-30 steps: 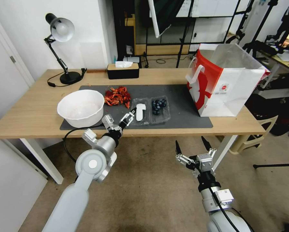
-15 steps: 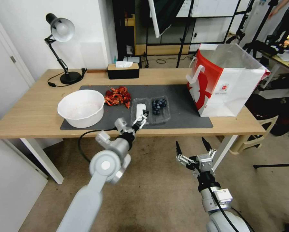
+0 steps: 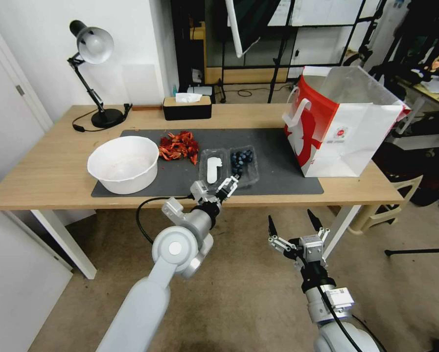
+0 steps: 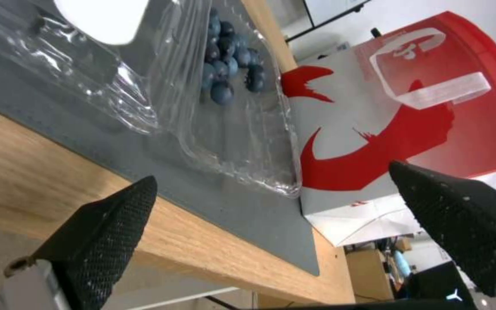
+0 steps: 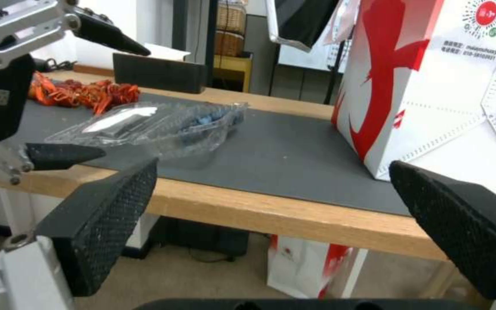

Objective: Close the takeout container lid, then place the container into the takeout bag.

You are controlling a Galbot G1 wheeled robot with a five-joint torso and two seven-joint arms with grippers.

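So nothing's actually done yet as far as I can tell: the takeout container [image 3: 229,167] is lying flat open on the grey mat [image 3: 273,156], blueberries in the half nearer the takeout bag [image 3: 339,128], and the lid [image 3: 212,168] with its white label splayed out on the side nearer the white bowl [image 3: 123,163]. The left end effector [image 3: 216,187] is hovering at the container's front edge, just off the counter [image 3: 48,171], fingers spread and pinching nothing. The right end effector [image 3: 293,227] is held out in front of the counter edge, also spread wide, looks idle. Closing the lid and bagging are both left to do. The bag stands open well to the side of the container. Beyond the container there's a pile of red crawfish shells [image 3: 179,145], a black tissue box [image 3: 186,106] and a desk lamp [image 3: 93,68]; tan floor, cluttered room behind.
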